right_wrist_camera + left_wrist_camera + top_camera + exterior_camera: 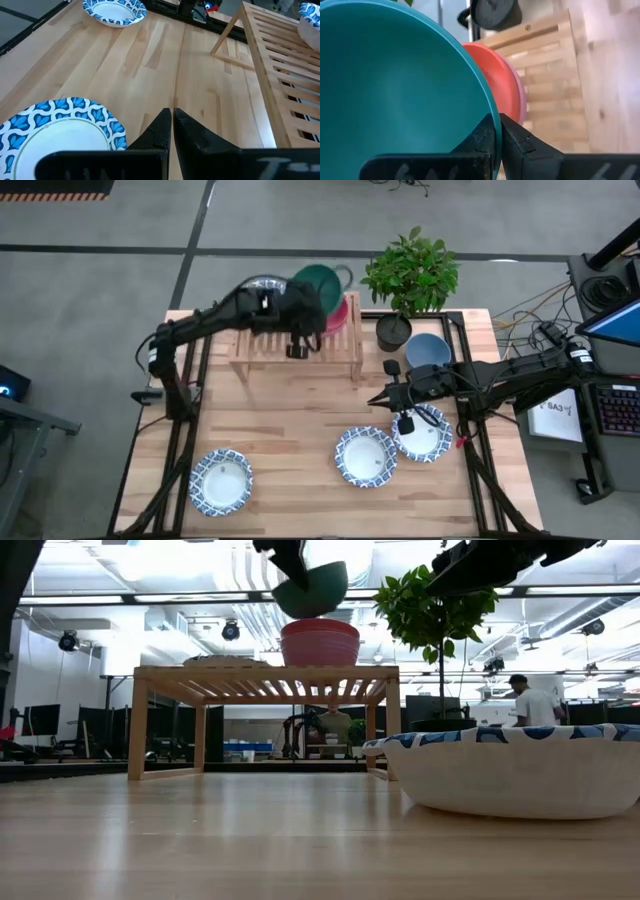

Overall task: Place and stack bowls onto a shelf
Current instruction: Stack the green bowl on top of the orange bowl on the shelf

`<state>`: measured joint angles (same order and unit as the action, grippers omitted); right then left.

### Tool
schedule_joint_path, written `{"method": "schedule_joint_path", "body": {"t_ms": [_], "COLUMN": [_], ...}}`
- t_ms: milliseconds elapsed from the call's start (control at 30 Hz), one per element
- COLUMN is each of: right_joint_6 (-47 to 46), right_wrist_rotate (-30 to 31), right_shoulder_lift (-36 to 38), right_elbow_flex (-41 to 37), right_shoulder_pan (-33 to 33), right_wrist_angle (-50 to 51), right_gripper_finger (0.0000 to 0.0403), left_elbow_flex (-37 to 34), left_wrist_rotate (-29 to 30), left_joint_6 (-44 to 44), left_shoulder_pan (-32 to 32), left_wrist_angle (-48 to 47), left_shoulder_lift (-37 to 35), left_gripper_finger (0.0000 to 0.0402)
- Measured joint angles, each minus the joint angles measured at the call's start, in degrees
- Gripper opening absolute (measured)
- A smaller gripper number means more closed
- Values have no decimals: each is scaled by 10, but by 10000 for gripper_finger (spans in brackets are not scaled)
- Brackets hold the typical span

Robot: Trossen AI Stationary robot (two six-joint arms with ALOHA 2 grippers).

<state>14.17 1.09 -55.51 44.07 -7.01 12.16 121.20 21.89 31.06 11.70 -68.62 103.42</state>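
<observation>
My left gripper (499, 120) is shut on the green bowl (395, 85) and holds it in the air over the shelf (300, 355). Just below it, a red bowl (320, 632) sits nested in a pink bowl (522, 100) on the shelf's right half. One patterned bowl (262, 284) rests on the shelf's left half. Three more patterned bowls (221, 480) (366, 456) (422, 432) sit on the table, and the blue bowl (428, 350) stands by the plant pot. My right gripper (172, 114) hovers shut over the table beside a patterned bowl (60, 130). My left gripper pinches the green bowl's rim (492, 112), one finger (482, 135) inside the bowl and the other (520, 137) outside. The bowl is lifted clear and tilted, hanging over the red bowl (495, 75) in the low view.
A potted plant (410, 275) in a black pot (393, 332) stands at the table's far right, close to the shelf's right end. Black frame rails (480, 450) run along both sides of the table. Bare tabletop lies between the shelf and the near bowls.
</observation>
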Motion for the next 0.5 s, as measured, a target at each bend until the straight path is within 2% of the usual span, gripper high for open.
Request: {"method": "schedule_joint_path", "body": {"t_ms": [100, 233, 367, 500], "right_joint_6": [2, 4, 5, 8], "right_wrist_rotate": [0, 0, 0, 0], "right_shoulder_lift": [0, 0, 0, 0], "right_elbow_flex": [0, 0, 0, 0], "right_shoulder_pan": [0, 0, 0, 0], "right_wrist_angle": [0, 4, 9, 9], "right_gripper_finger": [9, 9, 9, 9], "left_elbow_flex": [-1, -2, -2, -2], "left_wrist_rotate": [-61, -103, -137, -140], "left_joint_6": [0, 0, -1, 3], "left_shoulder_pan": [40, 73, 83, 83], "left_wrist_angle": [18, 18, 17, 18], "left_shoulder_lift": [4, 6, 5, 5], "left_gripper_finger": [0, 0, 0, 0]}}
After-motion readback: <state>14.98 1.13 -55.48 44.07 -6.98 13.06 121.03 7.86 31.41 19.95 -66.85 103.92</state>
